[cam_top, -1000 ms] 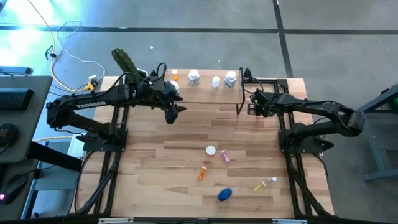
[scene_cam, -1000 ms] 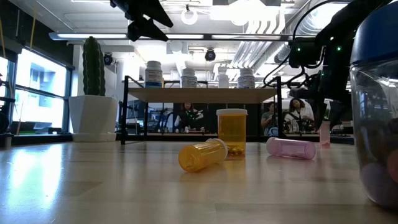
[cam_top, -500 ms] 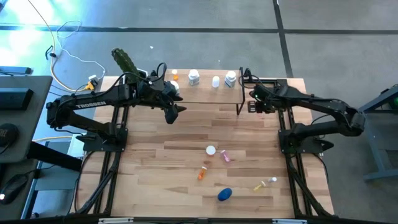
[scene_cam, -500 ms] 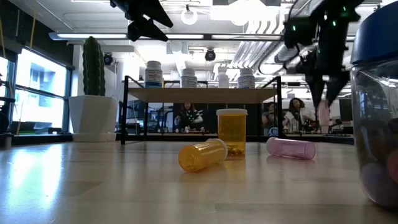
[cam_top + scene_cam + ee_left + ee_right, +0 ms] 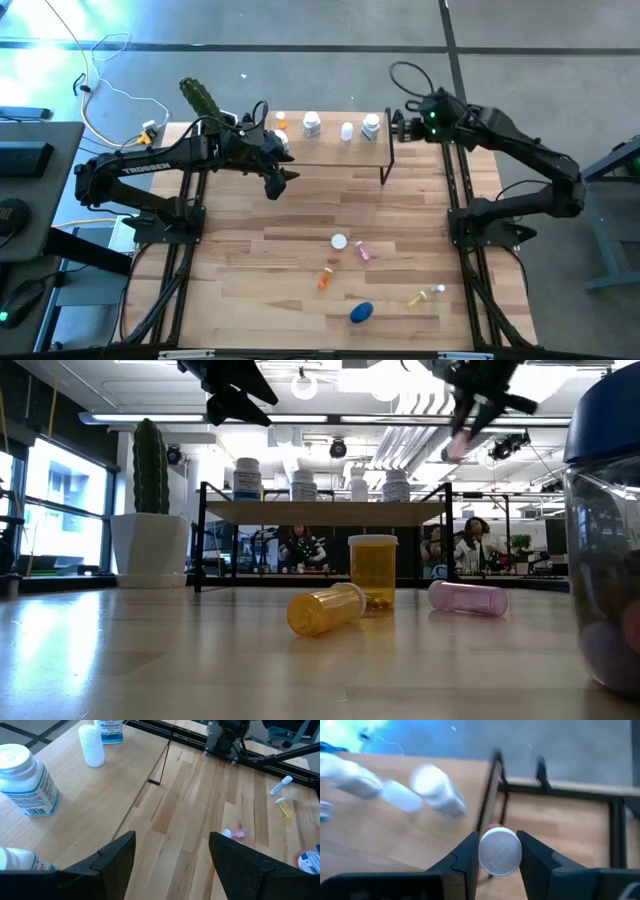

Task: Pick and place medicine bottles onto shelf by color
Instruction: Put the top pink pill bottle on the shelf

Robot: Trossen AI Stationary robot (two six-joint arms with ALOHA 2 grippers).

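My right gripper (image 5: pixel 396 125) is shut on a small pink bottle (image 5: pixel 456 446) with a white cap (image 5: pixel 500 852), high beside the right end of the shelf (image 5: pixel 330 152). Several bottles stand on the shelf's top: an orange one (image 5: pixel 280 120) and white ones (image 5: pixel 311 124) (image 5: pixel 371 126). On the table lie a pink bottle (image 5: pixel 362 251), an orange one (image 5: pixel 326 276), a blue jar (image 5: pixel 361 313) and a yellowish one (image 5: pixel 425 296). A white-capped jar (image 5: pixel 340 241) stands upright. My left gripper (image 5: pixel 280 180) hangs open and empty above the shelf's near edge. My right gripper pinches the pink bottle at its white-capped end (image 5: pixel 500 865) between its two fingers (image 5: pixel 470 851). The cap faces the wrist camera. In the low view the bottle's body (image 5: pixel 456 448) hangs tilted below the fingers, lifted clear, above the level of the shelf top (image 5: pixel 320 513).
A cactus in a white pot (image 5: pixel 200 100) stands at the table's far left corner, left of the shelf. The shelf's black legs (image 5: pixel 385 165) stand at its right end. People sit in the room behind the table (image 5: pixel 475 545). The table's middle between shelf and loose bottles is bare wood (image 5: pixel 330 205).
My right gripper has risen with the pink bottle from low beside the shelf's right end to above shelf height, going toward the table's far edge and a little toward the shelf. The bottle has tipped from upright to slanting.
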